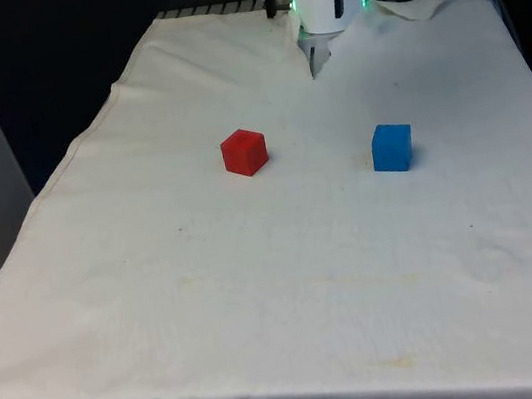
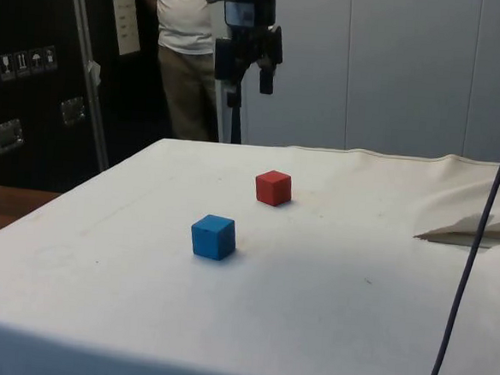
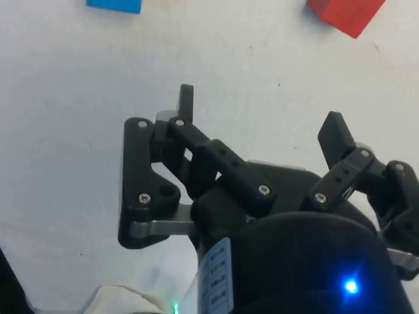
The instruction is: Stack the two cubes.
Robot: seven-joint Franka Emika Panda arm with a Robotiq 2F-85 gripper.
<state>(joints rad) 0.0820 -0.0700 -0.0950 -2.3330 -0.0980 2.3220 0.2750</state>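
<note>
A red cube [image 1: 243,152] sits on the white cloth near the table's middle. A blue cube [image 1: 391,147] rests apart from it, toward the front view's right. In the side view the blue cube [image 2: 213,236] lies nearer the camera than the red cube [image 2: 273,187]. My gripper [image 2: 243,74] hangs high above the table's far end, well behind both cubes. Its fingers [image 3: 186,101] are spread wide, so the gripper [image 3: 262,118] is open with nothing between them. The wrist view catches the edges of the blue cube [image 3: 114,5] and the red cube [image 3: 344,13] ahead of the fingers.
A person [image 2: 183,45] in a white shirt stands behind the table near the arm. A rumpled fold of cloth [image 1: 417,3] lies at the far end. A dark cable [image 2: 478,238] hangs across the side view's right.
</note>
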